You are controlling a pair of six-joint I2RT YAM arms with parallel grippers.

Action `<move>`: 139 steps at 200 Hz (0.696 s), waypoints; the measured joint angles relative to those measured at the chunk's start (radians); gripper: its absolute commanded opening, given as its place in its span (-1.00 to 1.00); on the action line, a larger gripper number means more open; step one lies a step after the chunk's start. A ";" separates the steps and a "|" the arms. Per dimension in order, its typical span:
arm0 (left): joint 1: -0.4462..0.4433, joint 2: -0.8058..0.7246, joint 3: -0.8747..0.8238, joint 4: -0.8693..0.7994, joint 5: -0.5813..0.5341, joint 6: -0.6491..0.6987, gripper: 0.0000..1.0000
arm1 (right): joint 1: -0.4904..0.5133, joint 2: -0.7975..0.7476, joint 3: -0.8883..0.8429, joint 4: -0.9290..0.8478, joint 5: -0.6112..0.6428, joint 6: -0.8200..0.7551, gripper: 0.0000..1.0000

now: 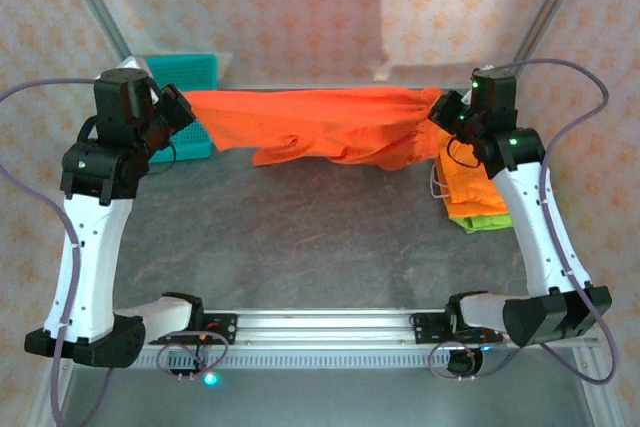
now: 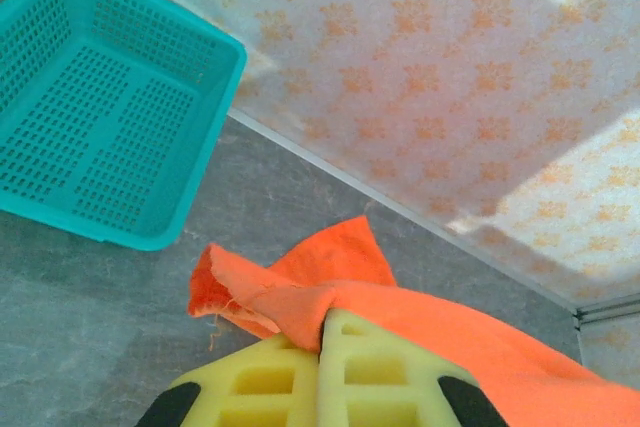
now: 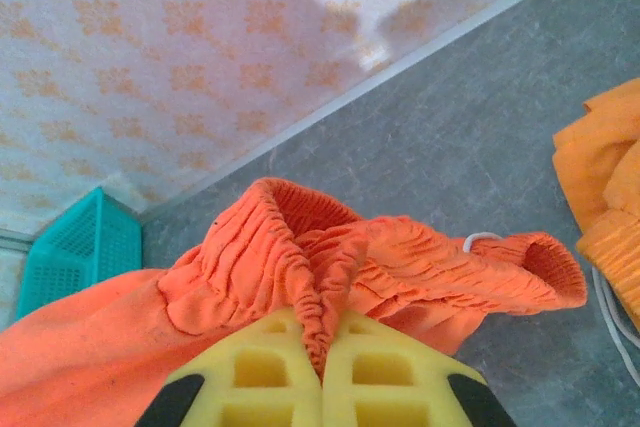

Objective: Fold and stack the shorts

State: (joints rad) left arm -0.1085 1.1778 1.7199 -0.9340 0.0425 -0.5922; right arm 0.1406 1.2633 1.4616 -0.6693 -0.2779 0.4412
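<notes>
tension is guiding us: we are holding the orange shorts (image 1: 320, 122) stretched over the table (image 1: 320, 242) at its far side, left gripper (image 2: 322, 332) and right gripper (image 3: 322, 339) each pinching an end, aiming to lower both evenly.

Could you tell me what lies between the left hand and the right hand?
In the top view, bright orange fabric shorts hang stretched between the left hand and right hand, each shut on one end.
</notes>
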 measured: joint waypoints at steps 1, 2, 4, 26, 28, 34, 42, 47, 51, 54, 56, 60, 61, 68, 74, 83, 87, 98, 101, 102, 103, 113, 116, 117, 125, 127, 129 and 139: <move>0.000 0.000 0.000 -0.002 0.000 0.000 -1.00 | 0.000 0.000 -0.002 -0.001 -0.002 0.000 -1.00; 0.000 -0.001 0.000 -0.002 0.000 0.000 -1.00 | 0.000 0.000 -0.002 -0.001 -0.002 0.000 -1.00; 0.000 -0.001 0.000 -0.004 0.000 0.000 -1.00 | 0.000 0.000 -0.004 -0.004 -0.003 0.000 -1.00; 0.000 -0.016 -0.029 -0.006 0.002 0.008 -1.00 | 0.000 -0.017 -0.064 -0.012 -0.021 0.004 -1.00; 0.000 -0.019 -0.035 -0.006 0.003 0.008 -1.00 | 0.000 -0.019 -0.070 -0.012 -0.023 0.004 -1.00; 0.000 -0.027 -0.051 -0.007 0.005 0.011 -1.00 | 0.000 -0.031 -0.103 -0.012 -0.031 0.008 -1.00; 0.000 -0.039 -0.071 -0.010 0.010 0.013 -1.00 | 0.000 -0.050 -0.148 -0.014 -0.041 0.011 -1.00; 0.000 -0.046 -0.085 -0.012 0.013 0.015 -1.00 | 0.000 -0.062 -0.177 -0.016 -0.049 0.012 -1.00; 0.000 -0.051 -0.095 -0.013 0.015 0.016 -1.00 | 0.000 -0.073 -0.203 -0.017 -0.055 0.012 -1.00; 0.000 -0.056 -0.102 -0.014 0.019 0.018 -1.00 | 0.000 -0.080 -0.217 -0.019 -0.060 0.014 -1.00; 0.000 -0.059 -0.107 -0.015 0.020 0.018 -1.00 | 0.000 -0.085 -0.229 -0.019 -0.063 0.015 -1.00; 0.000 -0.064 -0.114 -0.018 0.024 0.019 -1.00 | 0.000 -0.095 -0.250 -0.022 -0.068 0.016 -1.00; 0.000 -0.064 -0.114 -0.019 0.025 0.019 -1.00 | 0.000 -0.096 -0.253 -0.023 -0.069 0.016 -1.00; 0.000 -0.067 -0.118 -0.026 0.031 0.019 -1.00 | 0.000 -0.106 -0.274 -0.027 -0.076 0.018 -1.00; 0.000 -0.066 -0.117 -0.027 0.032 0.021 -1.00 | 0.000 -0.108 -0.282 -0.032 -0.080 0.018 -1.00; 0.000 -0.056 -0.103 -0.036 0.035 0.024 -1.00 | 0.000 -0.104 -0.280 -0.032 -0.082 0.018 -1.00; 0.000 -0.044 -0.088 -0.042 0.035 0.027 -1.00 | 0.000 -0.096 -0.273 -0.031 -0.082 0.016 -1.00; 0.000 -0.006 -0.038 -0.045 0.033 0.039 -1.00 | 0.000 -0.064 -0.233 -0.035 -0.082 0.014 -1.00; 0.000 0.010 -0.022 -0.045 0.030 0.042 -1.00 | 0.000 -0.043 -0.212 -0.034 -0.082 0.013 -1.00; 0.000 0.013 -0.018 -0.045 0.029 0.042 -1.00 | 0.000 -0.040 -0.207 -0.034 -0.082 0.014 -1.00; 0.000 0.017 -0.013 -0.045 0.028 0.042 -1.00 | 0.000 -0.036 -0.202 -0.034 -0.082 0.014 -1.00; 0.003 0.070 0.051 -0.043 0.021 0.047 -1.00 | 0.000 0.030 -0.124 -0.024 -0.085 0.010 -1.00; 0.006 0.099 0.083 -0.048 0.019 0.049 -1.00 | 0.000 0.059 -0.091 -0.023 -0.087 0.011 -1.00; 0.006 0.104 0.090 -0.049 0.019 0.049 -1.00 | 0.000 0.064 -0.084 -0.023 -0.087 0.011 -1.00; 0.011 0.169 0.171 -0.050 0.010 0.054 -1.00 | 0.000 0.138 0.008 -0.015 -0.093 0.011 -1.00; 0.013 0.191 0.196 -0.050 0.005 0.056 -1.00 | 0.000 0.160 0.033 -0.012 -0.096 0.012 -1.00; 0.014 0.206 0.214 -0.051 0.003 0.056 -1.00 | 0.000 0.174 0.050 -0.012 -0.098 0.012 -1.00; 0.024 0.303 0.341 -0.053 -0.007 0.062 -1.00 | 0.000 0.275 0.184 0.003 -0.116 0.020 -1.00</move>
State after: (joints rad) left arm -0.0845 1.4811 2.0605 -0.9867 0.0353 -0.5301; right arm 0.1410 1.5387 1.6459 -0.6666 -0.3939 0.4610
